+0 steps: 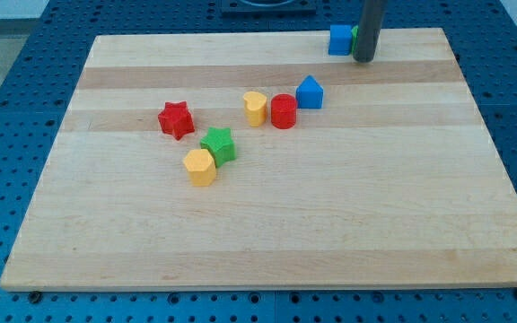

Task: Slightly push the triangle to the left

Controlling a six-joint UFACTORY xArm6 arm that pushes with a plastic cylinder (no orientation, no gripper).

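The blue triangle (310, 92) sits in the upper middle of the wooden board (267, 233), touching or nearly touching a red cylinder (284, 111) on its lower left. My tip (363, 59) rests near the board's top edge, above and to the right of the triangle and well apart from it. A blue cube (339, 40) stands just left of the rod. A green block (354, 36) is mostly hidden behind the rod, so its shape cannot be made out.
A yellow heart-like block (256, 108) stands left of the red cylinder. A red star (176, 119), a green star (218, 144) and a yellow block (200, 167) cluster at the left middle. A blue perforated table surrounds the board.
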